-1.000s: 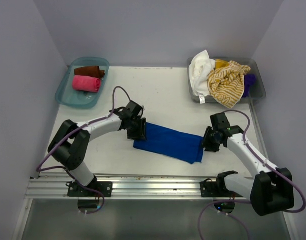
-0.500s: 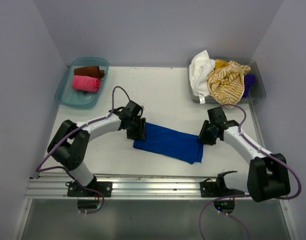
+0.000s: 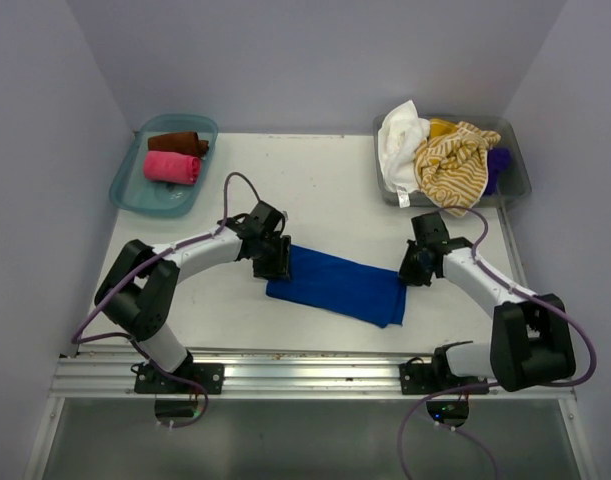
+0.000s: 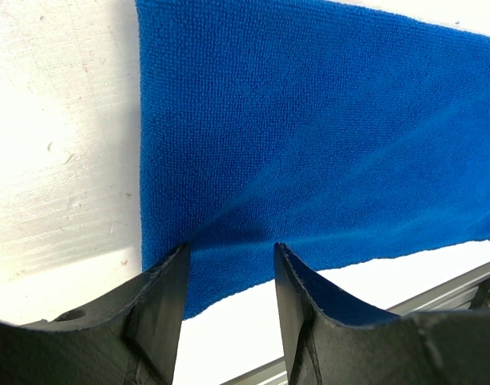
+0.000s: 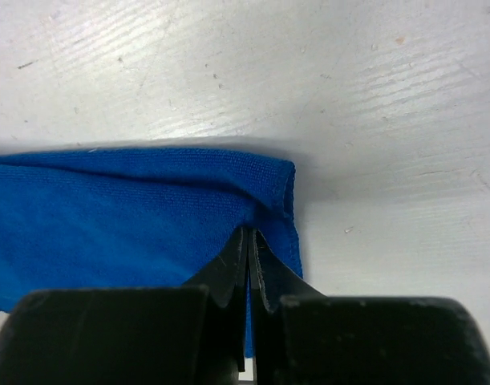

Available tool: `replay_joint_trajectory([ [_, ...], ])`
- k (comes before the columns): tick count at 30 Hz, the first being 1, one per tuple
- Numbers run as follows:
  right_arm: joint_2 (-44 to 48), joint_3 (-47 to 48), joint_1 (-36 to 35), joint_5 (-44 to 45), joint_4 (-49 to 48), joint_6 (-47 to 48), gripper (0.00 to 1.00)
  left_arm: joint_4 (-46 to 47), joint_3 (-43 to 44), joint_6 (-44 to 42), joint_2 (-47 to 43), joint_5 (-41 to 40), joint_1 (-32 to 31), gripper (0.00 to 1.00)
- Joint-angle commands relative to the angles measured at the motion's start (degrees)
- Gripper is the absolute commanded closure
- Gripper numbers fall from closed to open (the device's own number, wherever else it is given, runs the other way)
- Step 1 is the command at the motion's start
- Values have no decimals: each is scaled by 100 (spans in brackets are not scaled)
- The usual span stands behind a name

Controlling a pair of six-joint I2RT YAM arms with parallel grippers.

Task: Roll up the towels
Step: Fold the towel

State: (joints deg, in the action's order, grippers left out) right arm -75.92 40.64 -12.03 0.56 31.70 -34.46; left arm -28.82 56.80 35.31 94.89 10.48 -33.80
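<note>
Between our left gripper (image 3: 275, 262) and right gripper (image 3: 413, 272), only the flat blue towel (image 3: 340, 287) lies on the table (image 3: 335, 190), so we can pass above it. Ahead of the left gripper, bare tabletop runs to the back wall (image 3: 305, 60).

Ahead-left of the left gripper, well apart, is the teal tray (image 3: 165, 198) holding two rolled towels (image 3: 172, 167).

Just ahead of the right gripper is the grey bin (image 3: 518, 180), with a striped towel (image 3: 450, 170) drooping over its near rim.

Side walls (image 3: 45, 150) close off each arm's outer side.

Nothing legible from my end: I can read no text, label, brand, number or sign in any of the three views.
</note>
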Motion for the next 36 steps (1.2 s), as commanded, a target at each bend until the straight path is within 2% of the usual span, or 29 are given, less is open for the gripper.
replay_joint_trajectory([
  [1, 332, 348, 17, 287, 46, 53, 100, 25, 104, -121, -181, 7, 40, 50],
  [8, 517, 497, 17, 419, 108, 18, 100, -159, 314, -182, -357, -29, 75, 50],
  [18, 7, 533, 17, 445, 56, 44, 100, -256, 482, -253, -349, 59, 75, 50],
  [19, -10, 515, 17, 506, 64, 36, 96, -247, 456, -253, -349, 103, 75, 50],
  [20, -11, 506, 17, 507, 81, 36, 80, -221, 455, -253, -322, 129, 75, 50],
  [22, 68, 497, 17, 507, 134, 27, 71, -203, 455, -261, -322, 191, 75, 50],
  [23, 225, 480, 17, 515, 152, 18, 63, -194, 455, -261, -313, 209, 67, 50],
  [24, 296, 462, 8, 550, 187, 9, 61, -186, 473, -270, -305, 226, 75, 50],
  [27, 568, 375, 17, 402, 222, -8, 67, -133, 569, -305, -208, 340, 67, 50],
  [31, 631, 129, -9, -195, 47, 27, 82, 51, 587, -332, 29, 717, 67, 50],
  [32, 614, 67, -10, -266, 3, 44, 89, 139, 561, -332, 134, 745, 67, 50],
  [36, 360, -284, -27, -530, -287, 141, 91, 298, 456, -323, 372, 815, 75, 50],
])
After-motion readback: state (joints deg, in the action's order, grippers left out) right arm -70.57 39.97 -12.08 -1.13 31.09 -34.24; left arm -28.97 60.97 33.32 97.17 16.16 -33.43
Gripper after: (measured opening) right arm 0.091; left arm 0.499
